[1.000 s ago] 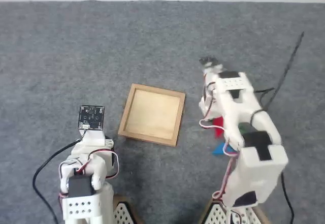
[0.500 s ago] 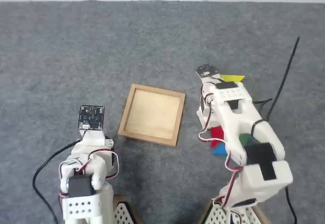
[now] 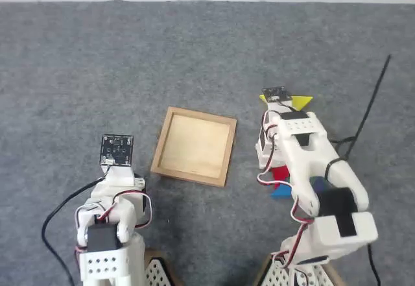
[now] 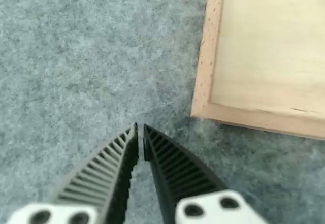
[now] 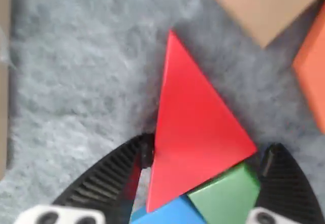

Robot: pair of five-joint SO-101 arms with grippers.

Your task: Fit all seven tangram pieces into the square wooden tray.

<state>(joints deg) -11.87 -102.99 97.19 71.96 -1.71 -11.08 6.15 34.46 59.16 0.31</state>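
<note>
Right gripper (image 5: 208, 155), open, straddles the red triangle (image 5: 198, 122) beside the tray (image 3: 157, 148), apparently for pinching; left gripper (image 4: 140, 130), closed, rests near the tray.

Bright, even, diffuse light throughout, with only faint soft shadows.

The left arm (image 3: 107, 234) has white moulded shells, a black motor block (image 3: 104, 239) and a perforated white base (image 3: 102, 268). A square black circuit board (image 3: 117, 150) is fitted at its wrist. Red, white and black wires (image 3: 148, 208) loop past the joints.

The right arm (image 3: 305, 146) has matching white shells, black motor faces (image 3: 334, 198) and a thin black cable (image 3: 375, 85).

The left gripper (image 4: 139, 130) and right gripper (image 5: 209, 148) have black ribbed fingers (image 4: 109, 168) on white mounts (image 4: 40, 216) with dark screw holes.
</note>
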